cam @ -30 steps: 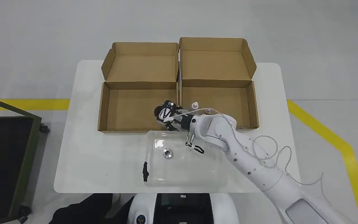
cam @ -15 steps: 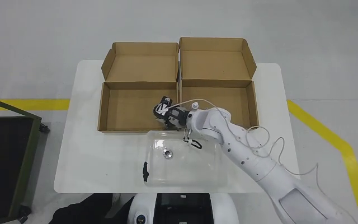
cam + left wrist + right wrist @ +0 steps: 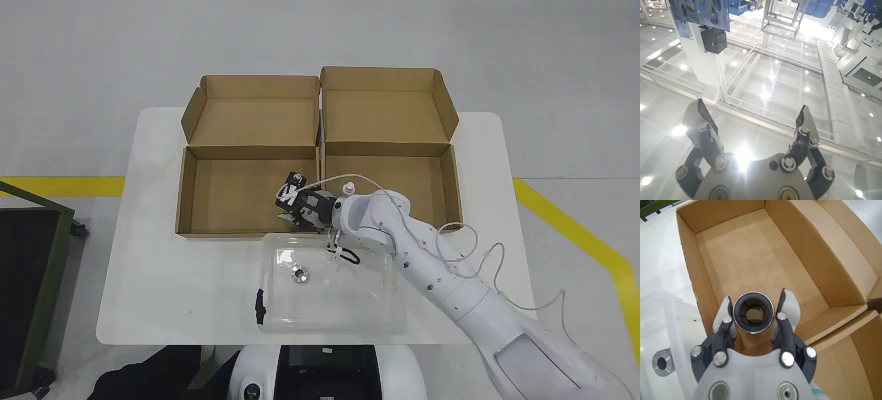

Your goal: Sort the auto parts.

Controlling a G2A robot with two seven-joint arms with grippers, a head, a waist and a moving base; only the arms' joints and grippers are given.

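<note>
Top view: the right hand (image 3: 295,196) hangs over the left carton (image 3: 205,195), close to that carton's near wall and to the wall it shares with the right carton (image 3: 440,190). Most of the left carton's floor lies open. Nearer the robot a clear bin (image 3: 385,305) sits on the worktop (image 3: 150,285), with a metal cylinder (image 3: 299,275) inside it.

Left wrist view: the left hand (image 3: 751,103) is spread wide, pointing up at the ceiling.

Right wrist view: the right hand (image 3: 755,294) opens around a black-rimmed ring (image 3: 753,328), its bore facing the camera. One finger touches the rim and the other sits just beside it. The ring is above the left carton's floor (image 3: 753,256), near the carton's near wall, with bare cardboard ahead.
</note>
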